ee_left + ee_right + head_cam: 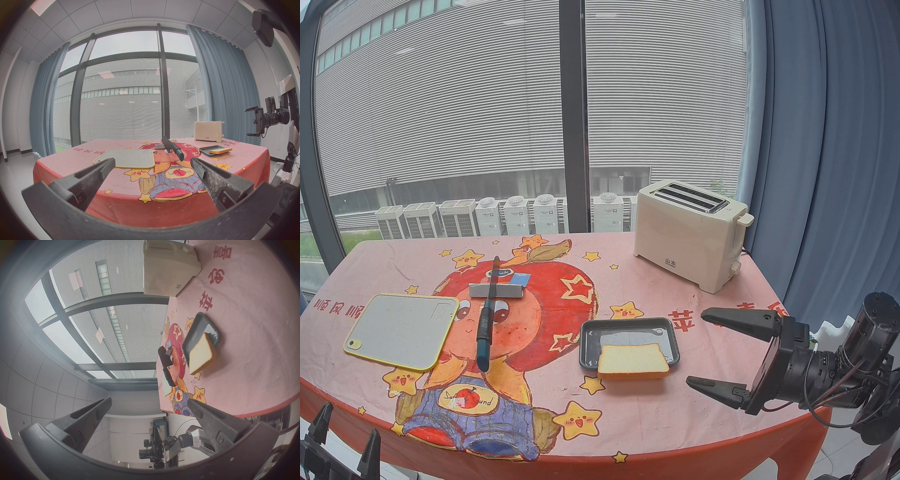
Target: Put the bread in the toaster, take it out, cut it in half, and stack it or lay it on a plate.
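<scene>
The right gripper (696,348) hangs off the table's (687,406) near right edge, jaws spread wide with nothing between them, pointing toward the slice of bread (632,360). The bread lies flat across the near rim of a dark rectangular tray (625,329), overhanging it toward the robot. Beyond the tray, at the far right, a cream toaster (687,240) stands upright. The left gripper (350,425), likewise spread and holding nothing, sits low off the near left corner. A knife (486,319) rests across a small grey block (506,290), just beside a cutting board (400,330).
</scene>
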